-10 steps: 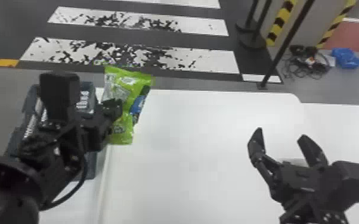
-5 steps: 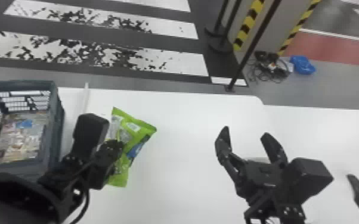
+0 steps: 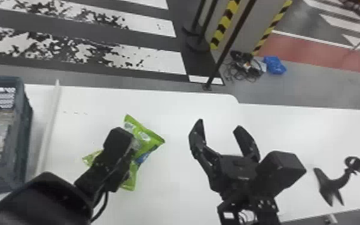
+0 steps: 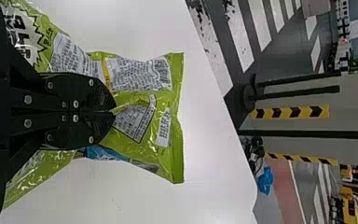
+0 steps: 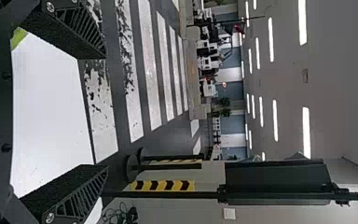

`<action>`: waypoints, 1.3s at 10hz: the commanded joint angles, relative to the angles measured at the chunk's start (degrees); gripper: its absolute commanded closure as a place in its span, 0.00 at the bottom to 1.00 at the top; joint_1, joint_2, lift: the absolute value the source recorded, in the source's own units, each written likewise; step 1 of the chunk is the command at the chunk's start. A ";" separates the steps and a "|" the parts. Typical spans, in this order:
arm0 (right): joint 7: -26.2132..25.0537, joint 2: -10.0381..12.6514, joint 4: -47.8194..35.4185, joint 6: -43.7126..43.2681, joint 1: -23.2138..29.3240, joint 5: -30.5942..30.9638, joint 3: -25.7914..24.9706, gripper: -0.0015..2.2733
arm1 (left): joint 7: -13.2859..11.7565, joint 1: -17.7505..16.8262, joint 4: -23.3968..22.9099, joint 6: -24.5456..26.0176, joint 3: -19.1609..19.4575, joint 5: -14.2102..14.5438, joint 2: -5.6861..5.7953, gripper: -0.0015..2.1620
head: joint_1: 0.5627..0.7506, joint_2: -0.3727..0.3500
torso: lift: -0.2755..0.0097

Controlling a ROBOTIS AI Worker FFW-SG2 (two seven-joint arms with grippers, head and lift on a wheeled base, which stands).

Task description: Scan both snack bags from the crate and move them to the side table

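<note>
Left gripper (image 4: pixel 114 112): my fingers are drawn together, tips almost meeting, with the film of a green snack bag (image 4: pixel 172 158) pinched near its middle. Clock directions are taken in the head view, 12 o'clock pointing away from me. The bag lies over the white table (image 3: pixel 170 185); whether its lower edge touches, I cannot tell. From my pinch, one broad sealed end fans out toward 1 o'clock.

Handling (judged): light and soft, a slick, air-filled pouch whose contents probably crumble. I would expect the film to slide or swivel under a weak pinch and the contents to break under a hard one. The gathered middle is a fair hold for carrying; creases there may spoil a code, so the printed panel should be drawn flat for scanning. The sealed end at 1 o'clock would suit a second hold, being flat and thin.

Right gripper (image 3: pixel 219 123): at 3 o'clock from the bag, fingers wide apart, nothing between them. It could take that seal.

Crate (image 3: pixel 24 125): at 9 o'clock, well apart. Dark scanner-like device (image 3: pixel 338 182): between 3 and 4 o'clock, beyond my right gripper.
</note>
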 commanded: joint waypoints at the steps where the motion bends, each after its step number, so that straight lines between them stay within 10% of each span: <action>1: 0.04 0.00 -0.05 0.00 -0.18 -0.06 0.01 0.04 | -0.49 -1.41 4.39 -3.49 -2.85 -0.98 -2.63 0.99 | 0.70 0.03 | 0.86; 10: 0.04 0.00 0.48 0.35 -1.50 -0.06 0.18 0.04 | -1.46 -2.90 14.93 -10.52 -11.02 2.19 -3.92 0.99 | 0.70 0.03 | 0.86; 11: 0.04 0.00 0.48 0.53 -1.50 -0.06 0.18 0.04 | -1.46 -2.90 14.93 -10.52 -10.84 2.54 -3.92 0.83 | 0.70 0.03 | 0.86; 12: 0.04 0.00 0.48 0.35 -1.50 -0.06 0.10 0.04 | -1.54 -2.90 14.67 -10.52 -10.14 3.07 -3.77 0.10 | 0.70 0.03 | 0.86; 13: 0.04 0.00 0.57 0.35 -1.50 -0.06 0.10 0.04 | -1.54 -2.55 14.14 -10.52 -9.44 3.33 -3.59 0.00 | 0.70 0.03 | 0.86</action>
